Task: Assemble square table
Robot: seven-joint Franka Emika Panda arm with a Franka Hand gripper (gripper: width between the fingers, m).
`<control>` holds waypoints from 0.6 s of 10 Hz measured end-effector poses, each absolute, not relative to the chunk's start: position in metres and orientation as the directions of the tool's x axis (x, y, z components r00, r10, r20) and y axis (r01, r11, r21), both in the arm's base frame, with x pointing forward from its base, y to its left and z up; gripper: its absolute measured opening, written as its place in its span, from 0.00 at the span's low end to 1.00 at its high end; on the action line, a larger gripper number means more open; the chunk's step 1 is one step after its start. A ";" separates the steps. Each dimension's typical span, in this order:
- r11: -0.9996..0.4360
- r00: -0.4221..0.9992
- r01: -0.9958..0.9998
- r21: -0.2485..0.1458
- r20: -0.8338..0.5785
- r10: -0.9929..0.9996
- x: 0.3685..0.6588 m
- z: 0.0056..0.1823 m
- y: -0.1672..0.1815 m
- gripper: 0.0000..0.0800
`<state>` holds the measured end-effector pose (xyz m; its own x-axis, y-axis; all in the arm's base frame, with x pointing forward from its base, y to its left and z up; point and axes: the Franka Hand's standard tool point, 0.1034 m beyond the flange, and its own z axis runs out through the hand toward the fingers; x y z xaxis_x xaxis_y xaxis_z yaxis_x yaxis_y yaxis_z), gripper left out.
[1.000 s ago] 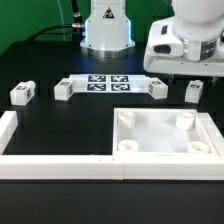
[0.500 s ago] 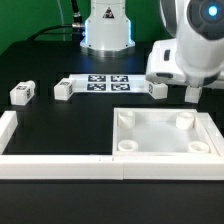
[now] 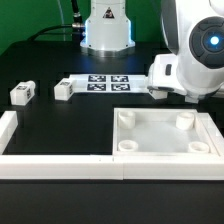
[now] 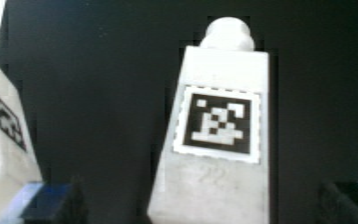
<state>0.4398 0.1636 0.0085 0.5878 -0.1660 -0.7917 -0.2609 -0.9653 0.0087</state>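
Leg between spread fingers, gaps both sides

On the counter, the marker board lies behind the tabletop — one leg beside it toward the exterior view's left, a second leg farther that way.

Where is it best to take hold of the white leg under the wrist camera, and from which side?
Probably grip the leg across its two long flat sides, near the tag, coming straight down from above: it lies flat, tag up.
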 end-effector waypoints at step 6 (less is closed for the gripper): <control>-0.971 0.594 -0.238 0.004 -0.790 -0.149 0.431 0.004 0.177 0.81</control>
<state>0.4309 0.1773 0.0040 0.5943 -0.1490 -0.7903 -0.2380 -0.9713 0.0042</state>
